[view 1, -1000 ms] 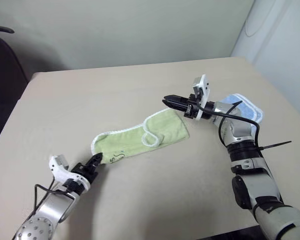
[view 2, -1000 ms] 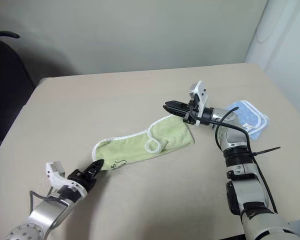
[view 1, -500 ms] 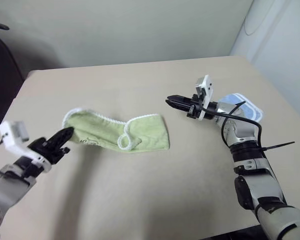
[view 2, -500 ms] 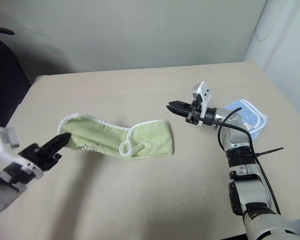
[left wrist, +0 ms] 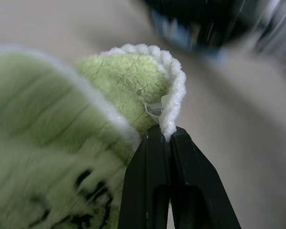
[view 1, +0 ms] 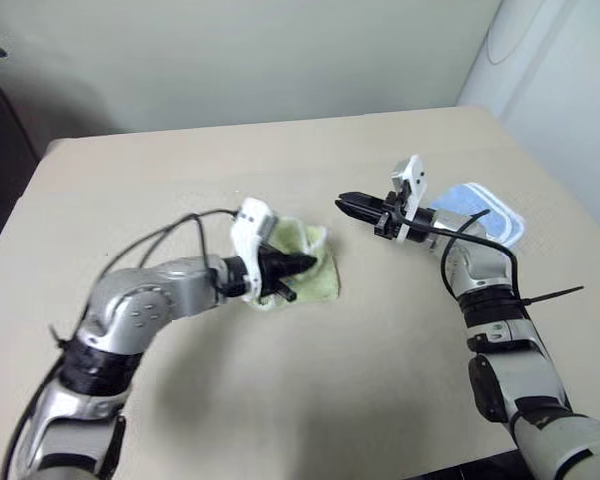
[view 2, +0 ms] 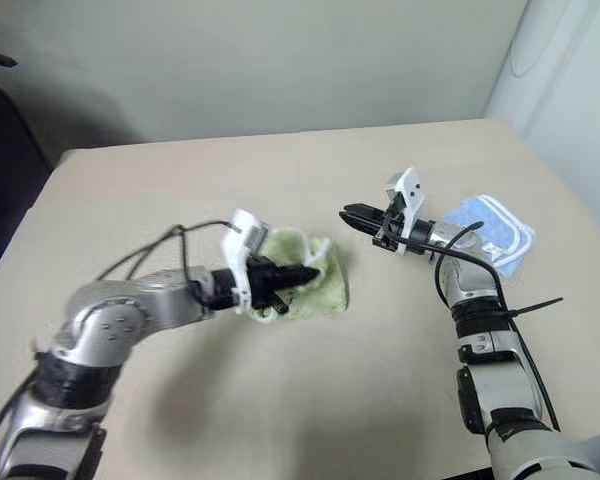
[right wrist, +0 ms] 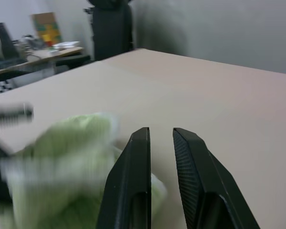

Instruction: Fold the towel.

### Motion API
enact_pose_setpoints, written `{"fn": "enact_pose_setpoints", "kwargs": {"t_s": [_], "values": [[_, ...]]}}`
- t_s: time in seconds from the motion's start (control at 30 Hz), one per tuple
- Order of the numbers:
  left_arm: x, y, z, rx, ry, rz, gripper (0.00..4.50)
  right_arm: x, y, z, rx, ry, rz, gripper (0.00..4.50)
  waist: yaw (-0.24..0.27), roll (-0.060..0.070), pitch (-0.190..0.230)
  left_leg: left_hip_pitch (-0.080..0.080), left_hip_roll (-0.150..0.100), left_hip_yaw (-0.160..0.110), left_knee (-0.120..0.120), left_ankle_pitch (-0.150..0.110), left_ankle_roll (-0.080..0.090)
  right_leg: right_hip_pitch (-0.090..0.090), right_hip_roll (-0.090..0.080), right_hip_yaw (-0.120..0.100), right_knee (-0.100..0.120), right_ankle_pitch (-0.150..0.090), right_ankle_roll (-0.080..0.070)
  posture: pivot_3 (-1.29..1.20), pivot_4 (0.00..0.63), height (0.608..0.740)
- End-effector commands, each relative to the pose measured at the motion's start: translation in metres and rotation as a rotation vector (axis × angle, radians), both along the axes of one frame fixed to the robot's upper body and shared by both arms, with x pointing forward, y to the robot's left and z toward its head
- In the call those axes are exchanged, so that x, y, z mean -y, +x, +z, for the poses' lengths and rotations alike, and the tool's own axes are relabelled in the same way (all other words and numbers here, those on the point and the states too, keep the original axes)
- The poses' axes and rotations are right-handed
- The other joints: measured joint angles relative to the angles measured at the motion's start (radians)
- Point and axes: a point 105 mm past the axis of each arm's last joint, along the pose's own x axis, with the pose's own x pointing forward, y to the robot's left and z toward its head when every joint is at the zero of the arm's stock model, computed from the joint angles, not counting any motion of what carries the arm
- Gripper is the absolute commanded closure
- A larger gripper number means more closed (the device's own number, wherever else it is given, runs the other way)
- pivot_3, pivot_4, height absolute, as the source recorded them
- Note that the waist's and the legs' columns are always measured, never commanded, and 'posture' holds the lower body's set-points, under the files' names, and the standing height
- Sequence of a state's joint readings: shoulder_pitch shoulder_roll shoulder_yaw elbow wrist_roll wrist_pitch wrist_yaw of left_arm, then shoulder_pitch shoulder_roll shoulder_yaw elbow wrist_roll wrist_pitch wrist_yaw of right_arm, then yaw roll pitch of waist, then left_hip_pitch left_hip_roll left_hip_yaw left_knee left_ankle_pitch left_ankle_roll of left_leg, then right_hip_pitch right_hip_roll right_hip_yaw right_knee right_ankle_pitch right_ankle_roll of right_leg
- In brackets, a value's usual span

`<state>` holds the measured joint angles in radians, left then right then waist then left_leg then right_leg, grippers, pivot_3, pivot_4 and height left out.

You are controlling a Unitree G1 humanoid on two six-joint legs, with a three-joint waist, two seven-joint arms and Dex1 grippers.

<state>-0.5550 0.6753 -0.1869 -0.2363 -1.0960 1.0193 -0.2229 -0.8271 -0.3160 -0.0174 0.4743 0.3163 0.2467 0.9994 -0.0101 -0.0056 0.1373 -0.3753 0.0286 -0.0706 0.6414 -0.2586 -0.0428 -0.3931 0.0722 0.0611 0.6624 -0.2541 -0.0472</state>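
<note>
Nearest to us, our left gripper [view 1: 298, 264] reaches across the middle of the table [view 1: 280, 400], its two black fingers [left wrist: 148, 191] pressed together on the white stitched edge of the towel [view 1: 305, 262], right beside a small white tag (the left wrist view shows the edging pinched between the tips). The lime-green towel is bunched up under and around that gripper, one part raised in the grip and the rest lying in a loose heap on the tabletop near its centre, with a dark printed mark visible on the terry surface in the left wrist view. A little further on and to the right, our right gripper [view 2: 348, 214] hangs above the table, pointing toward the towel but apart from it, with nothing between its fingers [right wrist: 133, 181], which stand a narrow gap apart. Behind that arm, near the right edge of the table, a light blue cloth [view 2: 495, 232] with white trim lies flat. Beyond the table's far left corner, part of a dark chair [view 2: 5, 150] is in view.
</note>
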Motion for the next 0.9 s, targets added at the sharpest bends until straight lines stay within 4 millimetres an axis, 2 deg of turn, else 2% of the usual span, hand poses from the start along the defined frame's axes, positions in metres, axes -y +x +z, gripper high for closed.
{"fn": "enact_pose_setpoints", "kwargs": {"t_s": [0.03,0.17,0.27,0.47,0.5,0.67,0.77,0.8,0.9], "values": [[-0.002,0.007,-0.016,-0.027,0.041,0.006,4.48,0.007,-0.004,0.015,0.063,0.02,-0.022,3.69,0.0,0.0,0.0,-0.002,0.0,0.0,0.0,0.0,0.0,-0.002,0.0,0.0,0.0,0.0,0.0,0.0,0.15,0.74],[0.001,0.006,-0.017,-0.048,-0.035,-0.01,3.47,0.012,-0.007,0.011,0.056,0.014,-0.042,3.69,0.002,0.0,0.0,-0.006,0.0,-0.001,0.004,0.0,0.0,-0.005,0.001,0.0,0.001,0.0,0.001,0.0,0.15,0.74],[0.002,0.001,-0.009,-0.041,-0.108,-0.025,2.35,0.012,-0.008,0.009,0.049,0.008,-0.044,3.69,0.003,0.0,0.0,-0.006,0.0,0.0,0.005,0.0,0.0,-0.005,0.001,0.0,0.001,0.001,0.002,0.0,0.15,0.74],[-0.005,-0.007,0.024,0.049,-0.26,-0.008,0.19,0.008,-0.008,0.008,0.039,-0.01,-0.029,3.69,0.005,0.0,0.0,-0.007,0.0,0.0,0.007,0.0,0.0,-0.004,0.001,0.001,0.002,0.001,0.004,0.0,0.15,0.74],[-0.009,-0.008,0.03,0.067,-0.285,0.004,0.04,0.006,-0.009,0.007,0.036,-0.014,-0.019,3.69,0.005,0.0,0.0,-0.006,0.0,0.0,0.007,0.0,0.0,-0.004,0.001,0.0,0.001,0.001,0.004,0.0,0.15,0.74],[-0.027,-0.017,0.065,0.207,-0.373,0.043,0.04,-0.001,-0.012,0.004,0.027,-0.034,0.015,3.69,0.005,0.0,0.0,-0.007,0.0,0.0,0.007,0.0,0.0,-0.004,0.001,0.001,0.001,0.001,0.004,0.0,0.15,0.74],[-0.052,-0.012,0.08,0.304,-0.354,0.144,0.04,-0.01,-0.018,0.007,0.032,-0.04,0.057,3.69,0.005,0.0,0.0,-0.007,0.0,0.0,0.007,0.0,0.0,-0.004,0.001,0.001,0.001,0.001,0.004,0.0,0.15,0.74],[-0.061,-0.008,0.081,0.32,-0.34,0.192,0.01,-0.013,-0.019,0.008,0.032,-0.037,0.069,3.86,0.005,0.0,0.0,-0.006,0.0,0.0,0.007,0.0,0.0,-0.004,0.001,0.001,0.001,0.001,0.004,0.0,0.15,0.74],[-0.088,0.0,0.074,0.374,-0.211,0.287,0.66,-0.022,-0.024,0.012,0.033,-0.029,0.104,4.5,0.004,0.0,0.0,-0.006,0.0,0.0,0.007,0.0,0.0,-0.004,0.001,0.001,0.002,0.001,0.004,0.0,0.15,0.74]]}}
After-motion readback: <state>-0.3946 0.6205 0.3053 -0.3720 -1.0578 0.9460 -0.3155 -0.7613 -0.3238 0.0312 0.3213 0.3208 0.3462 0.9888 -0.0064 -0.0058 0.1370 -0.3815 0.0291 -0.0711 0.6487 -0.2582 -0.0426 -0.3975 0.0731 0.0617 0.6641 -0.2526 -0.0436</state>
